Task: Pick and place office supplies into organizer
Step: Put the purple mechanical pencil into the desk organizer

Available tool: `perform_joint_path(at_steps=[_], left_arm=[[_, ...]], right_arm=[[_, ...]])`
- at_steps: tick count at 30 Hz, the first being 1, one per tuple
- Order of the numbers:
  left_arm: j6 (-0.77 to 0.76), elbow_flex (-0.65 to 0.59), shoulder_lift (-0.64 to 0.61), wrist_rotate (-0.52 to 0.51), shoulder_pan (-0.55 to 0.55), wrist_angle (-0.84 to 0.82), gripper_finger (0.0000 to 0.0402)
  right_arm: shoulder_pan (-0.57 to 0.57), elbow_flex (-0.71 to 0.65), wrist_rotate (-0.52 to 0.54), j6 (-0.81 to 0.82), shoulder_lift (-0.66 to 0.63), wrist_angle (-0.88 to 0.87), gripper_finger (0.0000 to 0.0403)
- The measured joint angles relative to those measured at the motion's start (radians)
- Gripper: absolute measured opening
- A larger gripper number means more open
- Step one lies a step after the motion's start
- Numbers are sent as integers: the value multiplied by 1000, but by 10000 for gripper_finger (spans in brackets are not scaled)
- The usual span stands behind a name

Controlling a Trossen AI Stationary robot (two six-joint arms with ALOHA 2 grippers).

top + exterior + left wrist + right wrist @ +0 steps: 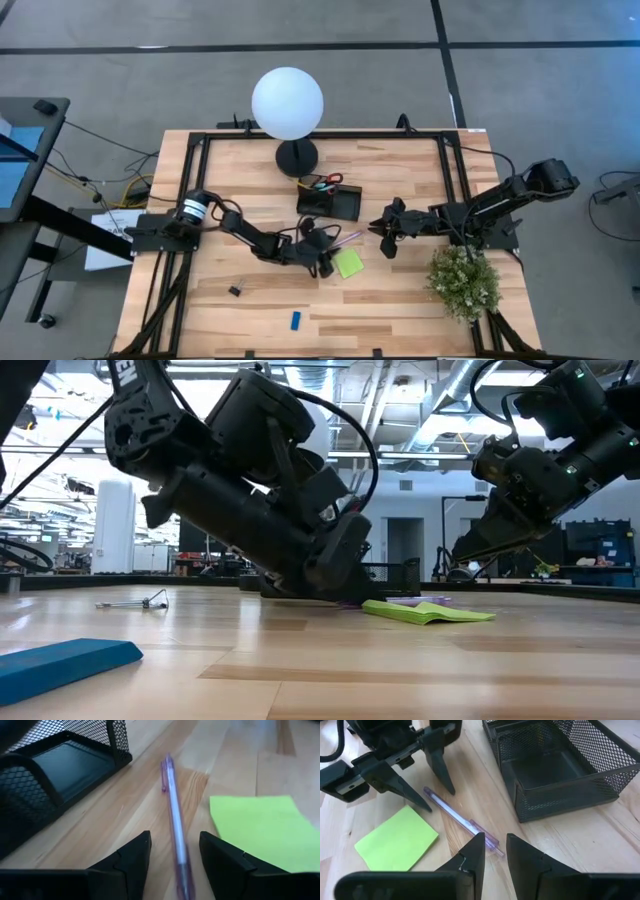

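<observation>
table: pale wood planks (400, 300) inside a dark metal frame.
organizer: black wire-mesh tray (330, 200) with a solid floor, just in front of the round lamp base (297, 157); red-handled scissors (325, 182) stand in its rear part.
pen: thin, clear, purple-tinted plastic (174, 815), lying flat on the wood between the organizer and the sticky pad.
sticky pad: flat lime-green square (348, 263), just beside the pen; the low view shows its top sheet curling up slightly.
left gripper: (172, 857) low over the table, arm stretched in from the left edge, fingers wide apart on either side of the pen, not pinching it.
right gripper: (494, 851) reaching in from the right, tilted down over the pen's other end, fingers narrowly parted, holding nothing.
high view: small black clip (234, 291) and blue eraser (296, 320) near the front edge; potted plant (463, 280) at right; white globe lamp (288, 103).
low view only: the eraser's flat wedge shape up close.
</observation>
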Motion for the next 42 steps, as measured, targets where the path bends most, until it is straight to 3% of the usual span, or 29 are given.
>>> perform_joint_path(at_steps=[11,23,29,33,36,42], left_arm=[[-68,1,-41,-15,-2,-149,171],[-111,-2,-42,-1,20,-128,167],[-132,1,-25,-27,19,-156,103],[-150,1,34,-85,8,-35,58],[-133,1,57,-147,0,-2,41],[-133,-1,58,-141,1,34,24]], right_arm=[[0,0,0,0,0,-3,72],[0,0,0,-1,0,-3,72],[0,0,0,-4,0,-8,72],[0,0,0,-3,0,-15,72],[0,0,0,-3,0,-17,72],[0,0,0,-3,0,-20,72]])
